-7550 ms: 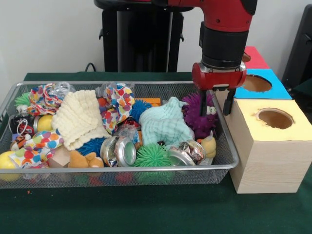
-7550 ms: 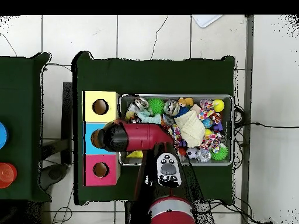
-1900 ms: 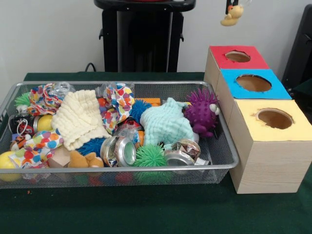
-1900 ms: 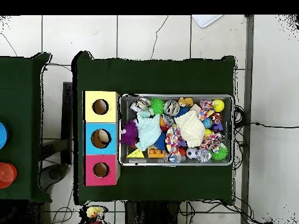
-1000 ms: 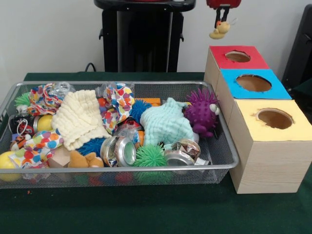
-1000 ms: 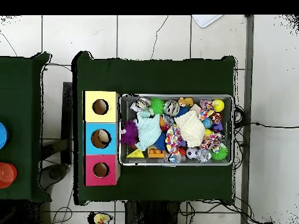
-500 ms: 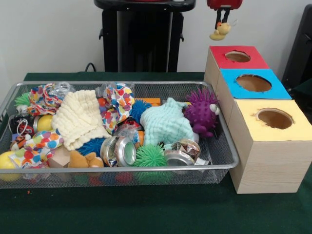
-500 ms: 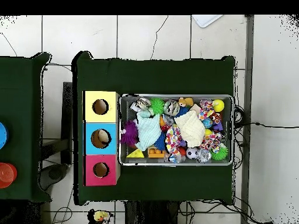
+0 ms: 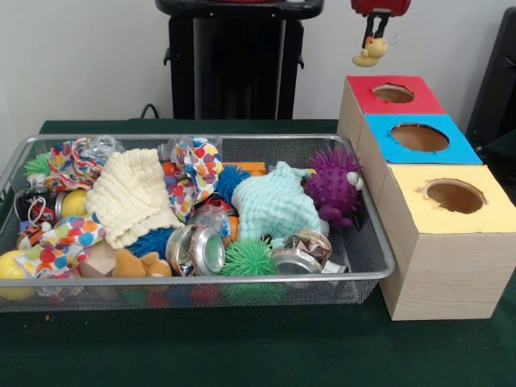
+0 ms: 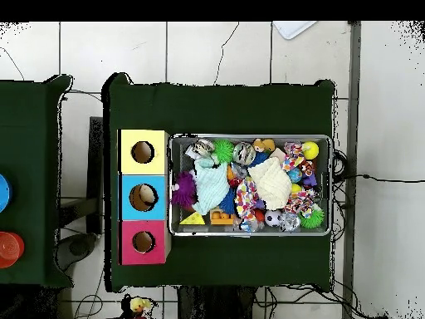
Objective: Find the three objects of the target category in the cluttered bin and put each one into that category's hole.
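My gripper [image 9: 373,39] hangs at the top edge of the front view, shut on the yellow duckling [image 9: 370,54]. The duckling dangles behind the red-surround hole's box, beyond the table's back edge. In the overhead view the duckling [image 10: 138,306] shows below the table edge, beneath the red hole [image 10: 144,242]. The wire mesh bin [image 9: 379,242] is full of clutter. The orange-brown bear [image 9: 142,264] lies at its front left and also shows in the overhead view [image 10: 264,146]. I cannot pick out the tiger.
The blue-surround hole [image 9: 419,137] and yellow-surround hole [image 9: 455,196] sit in a row with the red one, right of the bin. A purple spiky hedgehog [image 9: 334,187], a mint cloth [image 9: 274,205], a cream cloth [image 9: 133,196] and a green spiky ball [image 9: 251,260] lie in the bin.
The gripper took the duckling from the bin's right end and carried it far back, only a little higher. Over the last second it has shifted slightly right, towards the red hole.
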Robot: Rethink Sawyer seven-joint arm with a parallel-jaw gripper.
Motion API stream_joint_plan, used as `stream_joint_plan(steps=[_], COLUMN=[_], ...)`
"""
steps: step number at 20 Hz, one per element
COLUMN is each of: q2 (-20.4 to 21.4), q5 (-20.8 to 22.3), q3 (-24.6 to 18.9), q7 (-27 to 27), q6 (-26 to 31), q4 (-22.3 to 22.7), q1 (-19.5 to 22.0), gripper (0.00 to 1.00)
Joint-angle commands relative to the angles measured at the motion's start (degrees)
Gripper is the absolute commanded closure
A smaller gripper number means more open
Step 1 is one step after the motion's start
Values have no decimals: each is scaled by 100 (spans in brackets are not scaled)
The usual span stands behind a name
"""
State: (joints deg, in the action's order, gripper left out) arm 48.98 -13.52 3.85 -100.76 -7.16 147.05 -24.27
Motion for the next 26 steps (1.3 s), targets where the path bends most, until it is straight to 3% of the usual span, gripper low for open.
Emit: stream_joint_plan(steps=[1,6,12,18,22,26], q2=[35,188,-82,93,-7,-389], q5=[-479,-362,-228,-175,-136,-32], q3=[346,321,352,526,386,218], q7=[-813,-866,-799,-745,-774,-831], q6=[857,1246,1022,1636,1492,862], q4=[-1292,-1424,-1646,-1896,-1933,-1915], q1=[-69,86,182,149,295,428], gripper=[100,100,100,100,100,100])
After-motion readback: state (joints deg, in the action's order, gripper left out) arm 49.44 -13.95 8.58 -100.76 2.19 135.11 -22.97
